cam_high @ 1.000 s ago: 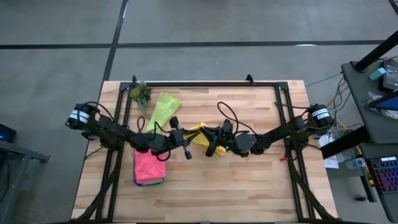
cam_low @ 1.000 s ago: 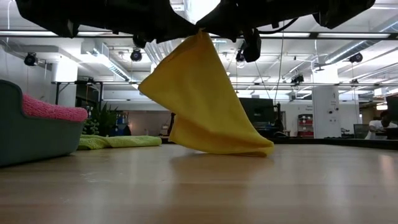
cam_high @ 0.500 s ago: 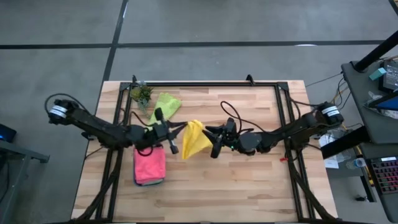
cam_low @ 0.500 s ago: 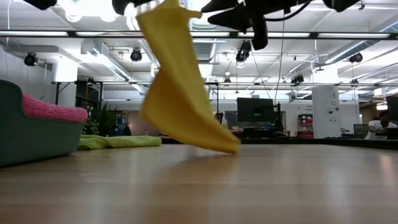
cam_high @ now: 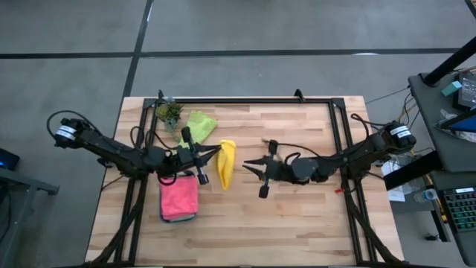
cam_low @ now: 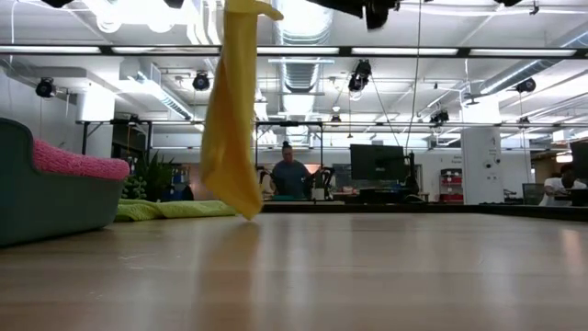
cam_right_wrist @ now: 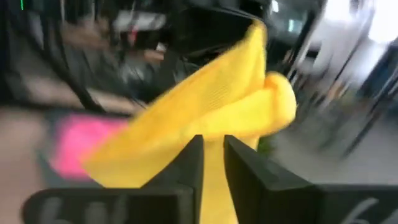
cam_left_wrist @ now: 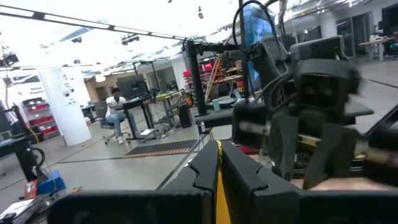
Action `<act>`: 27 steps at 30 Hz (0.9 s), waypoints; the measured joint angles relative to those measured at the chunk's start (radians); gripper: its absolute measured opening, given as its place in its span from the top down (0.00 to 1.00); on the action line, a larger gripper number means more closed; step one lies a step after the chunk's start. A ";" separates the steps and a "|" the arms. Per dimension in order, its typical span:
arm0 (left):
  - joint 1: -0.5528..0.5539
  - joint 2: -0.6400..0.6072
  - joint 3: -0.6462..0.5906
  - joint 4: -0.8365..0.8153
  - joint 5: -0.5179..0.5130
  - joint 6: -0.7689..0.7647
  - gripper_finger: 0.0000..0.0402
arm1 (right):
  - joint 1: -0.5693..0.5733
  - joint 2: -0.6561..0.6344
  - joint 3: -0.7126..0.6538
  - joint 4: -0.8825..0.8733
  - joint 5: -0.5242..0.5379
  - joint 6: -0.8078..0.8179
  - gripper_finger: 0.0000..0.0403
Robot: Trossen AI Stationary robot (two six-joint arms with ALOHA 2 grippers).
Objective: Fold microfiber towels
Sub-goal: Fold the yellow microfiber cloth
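A yellow towel [cam_high: 225, 164] hangs in a narrow drape from my left gripper [cam_high: 217, 152], which is shut on its top and reaches in level from the table's left. The towel's lower tip [cam_low: 250, 212] is near the tabletop; whether it touches does not show. My right gripper [cam_high: 249, 165] stands a little to the towel's right, clear of it. Its fingers [cam_right_wrist: 186, 163] are a narrow gap apart with nothing between them. A pink towel [cam_high: 178, 198] lies in the teal tray [cam_low: 37, 198]. A lime green towel [cam_high: 198, 125] lies flat at the far left. My left gripper pinches the yellow towel's top edge [cam_left_wrist: 218, 179] between its two fingers, which come in level from the table's left. Only a thin strip of cloth shows between the fingers, so I cannot tell whether it is one layer or several. The towel hangs slack below the fingers.
A small potted plant [cam_high: 169, 113] stands at the far left corner beside the lime green towel. The black frame rail [cam_high: 245, 100] runs along the table's far edge. Bare wood [cam_high: 297, 223] lies in the near middle and on the right. A person [cam_low: 290, 175] sits in the room beyond.
My right gripper has let go of the yellow towel, rolled, and moved slightly toward the table's near edge. My left gripper has risen and pulled toward the left, carrying the towel. The towel was spread between both grippers with its lower fold on the table. It now hangs narrow from the left gripper alone.
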 joint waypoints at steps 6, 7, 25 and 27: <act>0.000 -0.004 0.001 0.003 0.013 -0.001 1.00 | 0.010 0.014 0.000 0.001 0.201 -0.724 0.69; 0.000 -0.004 0.003 0.003 0.013 -0.001 1.00 | 0.009 0.016 0.000 0.000 0.220 -0.816 0.66; 0.000 -0.004 0.020 0.009 0.022 -0.003 1.00 | -0.062 0.091 0.116 0.119 0.011 -1.200 0.53; 0.000 -0.004 0.019 0.010 0.022 -0.003 1.00 | -0.069 0.124 0.161 0.085 0.002 -1.203 0.53</act>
